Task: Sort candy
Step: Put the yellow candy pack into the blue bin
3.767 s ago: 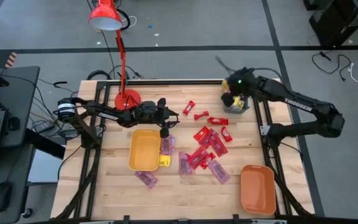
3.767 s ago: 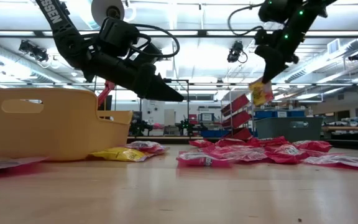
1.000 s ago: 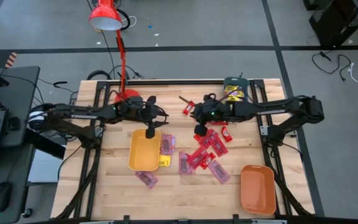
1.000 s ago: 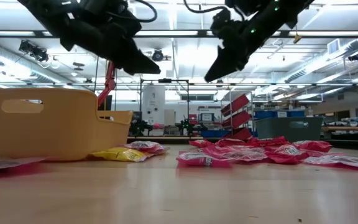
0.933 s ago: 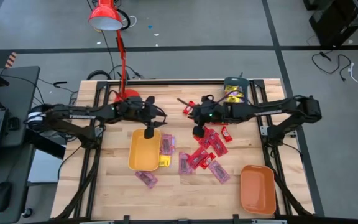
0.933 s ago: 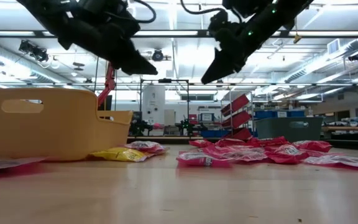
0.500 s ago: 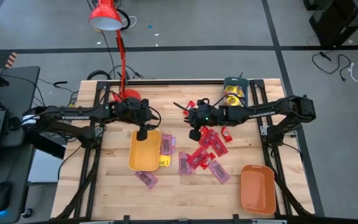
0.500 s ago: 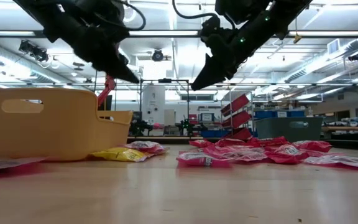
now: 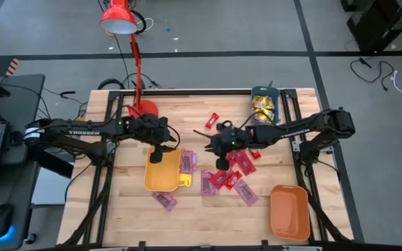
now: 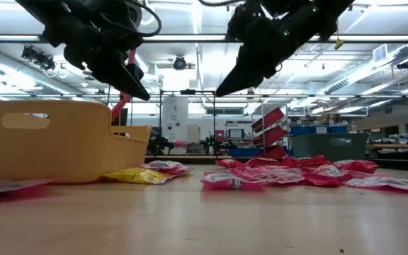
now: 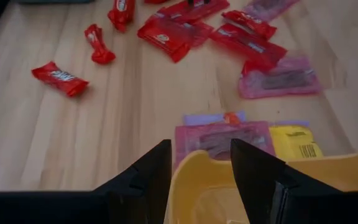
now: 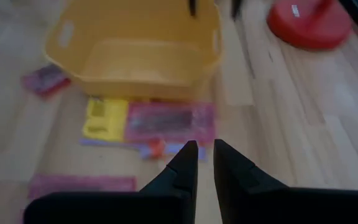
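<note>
Candy lies scattered on the wooden table: a pile of red and pink packets, pink packets and a yellow packet beside the yellow tray, and two red sweets farther back. My left gripper hangs open above the yellow tray's far end, touching nothing. My right gripper hovers over the left side of the pile, with only a narrow gap between its fingers and nothing in it. In the low view both grippers are well above the table.
A teal bin with yellow candy stands at the far right. An orange tray sits at the near right corner. A red desk lamp has its base at the far left. One pink packet lies near the front edge.
My left gripper has moved toward the table's left and near edges and tipped downward, ending over the yellow tray's far end. My right gripper has gone toward the near edge and sunk a little over the candy pile. The yellow packet it held has gone into the teal bin.
</note>
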### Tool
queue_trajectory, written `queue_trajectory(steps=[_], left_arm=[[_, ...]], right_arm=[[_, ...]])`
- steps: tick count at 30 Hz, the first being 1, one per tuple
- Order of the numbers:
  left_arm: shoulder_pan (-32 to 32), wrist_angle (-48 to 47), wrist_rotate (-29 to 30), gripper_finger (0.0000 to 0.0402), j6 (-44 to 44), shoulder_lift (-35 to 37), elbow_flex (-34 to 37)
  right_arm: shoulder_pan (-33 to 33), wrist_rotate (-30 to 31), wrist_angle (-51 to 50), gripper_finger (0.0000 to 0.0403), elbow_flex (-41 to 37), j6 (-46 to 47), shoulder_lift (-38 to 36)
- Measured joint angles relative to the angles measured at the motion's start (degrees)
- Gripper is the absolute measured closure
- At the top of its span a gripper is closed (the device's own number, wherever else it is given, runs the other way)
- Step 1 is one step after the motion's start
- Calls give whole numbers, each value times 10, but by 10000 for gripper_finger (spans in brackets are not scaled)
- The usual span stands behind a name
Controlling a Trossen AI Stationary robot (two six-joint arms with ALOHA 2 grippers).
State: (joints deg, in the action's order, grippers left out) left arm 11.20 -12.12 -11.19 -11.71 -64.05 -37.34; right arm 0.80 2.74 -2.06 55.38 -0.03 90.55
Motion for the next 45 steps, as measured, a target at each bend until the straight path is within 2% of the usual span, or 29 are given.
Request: queue_trajectory(steps=[8, 14, 19, 22, 26, 31, 38, 45], left_arm=[[-10, 72, 3, 234, 3, 0, 0], [-14, 106, 32, 234, 26, 0, 0], [-13, 102, 100, 234, 33, -3, 0], [-13, 102, 117, 234, 49, -3, 0], [-22, 98, 99, 234, 83, -3, 0], [-61, 96, 71, 234, 105, -3, 1], [-127, 106, 81, 234, 132, -3, 1], [-177, 112, 107, 234, 151, -3, 1]], right_arm=[[40, 7, 87, 364, 1, -2, 56], [56, 7, 141, 364, 0, 0, 100], [68, 3, 199, 364, 0, 32, 130], [81, 5, 225, 361, 0, 35, 150], [100, 17, 272, 341, 3, 63, 173], [127, 40, 269, 302, 33, 84, 211], [153, 80, 258, 253, 88, 91, 267], [160, 102, 213, 223, 112, 120, 285]])
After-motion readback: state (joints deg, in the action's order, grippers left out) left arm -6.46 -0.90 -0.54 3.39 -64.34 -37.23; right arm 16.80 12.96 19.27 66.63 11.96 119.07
